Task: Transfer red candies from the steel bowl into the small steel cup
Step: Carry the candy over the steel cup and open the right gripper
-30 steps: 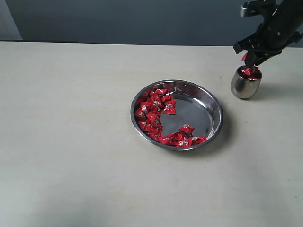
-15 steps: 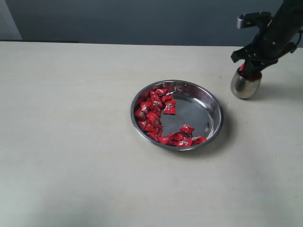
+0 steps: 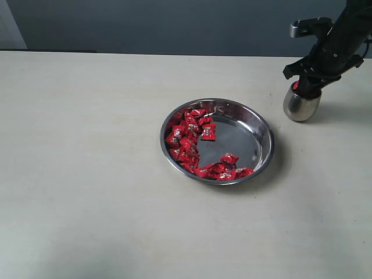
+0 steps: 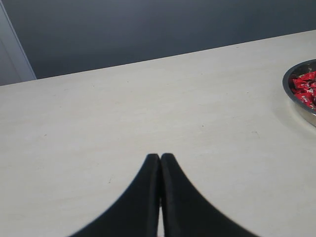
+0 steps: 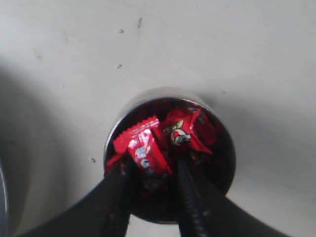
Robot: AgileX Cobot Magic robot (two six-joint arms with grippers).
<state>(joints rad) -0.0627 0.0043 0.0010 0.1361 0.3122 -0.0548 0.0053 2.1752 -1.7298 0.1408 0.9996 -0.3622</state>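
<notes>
**Right gripper at the cup mouth, one candy let go between its fingers**

Black right gripper (image 3: 304, 87) hangs straight over the small rounded brushed-steel cup (image 3: 301, 106), its fingertips at the cup's mouth. In the right wrist view the jaws stand narrow, with a shiny red-wrapped candy (image 5: 143, 153) between the two black fingers (image 5: 190, 202), let go and lying loose in the cup. Beneath it, more red wrappers fill the cup up to its rim.

The cup stands on the pale, matt table top (image 3: 87, 174) towards the back right, near the right edge of the exterior view and not far from the table's back edge, where a dark grey wall (image 3: 174, 23) begins. Bare table surrounds the cup on every side that shows.

The wide, shallow, shiny steel bowl (image 3: 264, 125) sits near the middle of the table, to the left of the cup and nearer the camera, close to it but not touching. The remaining red candies (image 3: 185, 139) lie in an arc along the bowl's left and front inner wall, and the middle and right of its floor are bare steel.

The black left gripper (image 4: 159, 158) is out of the exterior view. Its own camera shows its fingers pressed together with nothing between them, over open table, with the bowl's rim well off to one side.
</notes>
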